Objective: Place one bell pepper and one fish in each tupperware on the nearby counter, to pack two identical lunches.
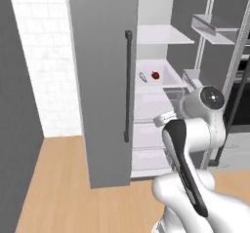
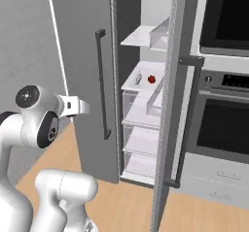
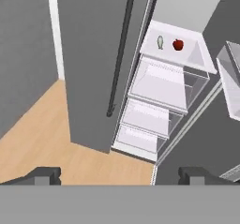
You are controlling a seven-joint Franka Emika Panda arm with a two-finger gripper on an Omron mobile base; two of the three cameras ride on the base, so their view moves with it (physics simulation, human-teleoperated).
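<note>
A small red bell pepper (image 1: 155, 75) (image 2: 151, 79) (image 3: 178, 44) sits on a white shelf (image 3: 194, 54) inside the open fridge. A slim pale fish (image 1: 143, 77) (image 2: 138, 78) (image 3: 160, 42) lies just to its left on the same shelf. My gripper (image 3: 122, 176) is open and holds nothing. It hangs well back from the fridge and faces the shelf and the drawers below it. The tupperwares and the counter are out of view.
The closed left fridge door (image 1: 102, 81) carries a long dark handle (image 1: 127, 86) (image 2: 101, 80) (image 3: 122, 49). The right door (image 2: 170, 105) stands open edge-on, with ovens (image 2: 223, 124) beyond it. Clear drawers (image 3: 159, 85) stack under the shelf. Wooden floor (image 3: 42, 134) lies in front.
</note>
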